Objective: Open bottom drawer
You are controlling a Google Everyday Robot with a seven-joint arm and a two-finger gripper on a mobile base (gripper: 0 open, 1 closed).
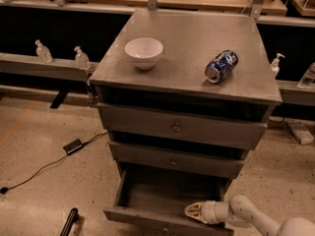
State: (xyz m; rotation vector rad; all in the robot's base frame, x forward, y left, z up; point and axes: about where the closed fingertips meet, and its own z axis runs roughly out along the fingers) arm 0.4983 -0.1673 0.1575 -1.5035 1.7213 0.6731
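White bowl [143,52], blue can [221,66]

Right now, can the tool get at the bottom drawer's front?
Probably yes: the tool sits just above the front edge of the pulled-out bottom drawer, towards its right end, with nothing between them.

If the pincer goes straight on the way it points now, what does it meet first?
The pincer is over the open bottom drawer, pointing left in the picture. Going straight, it would probably meet the drawer's floor first, though depth is unclear.
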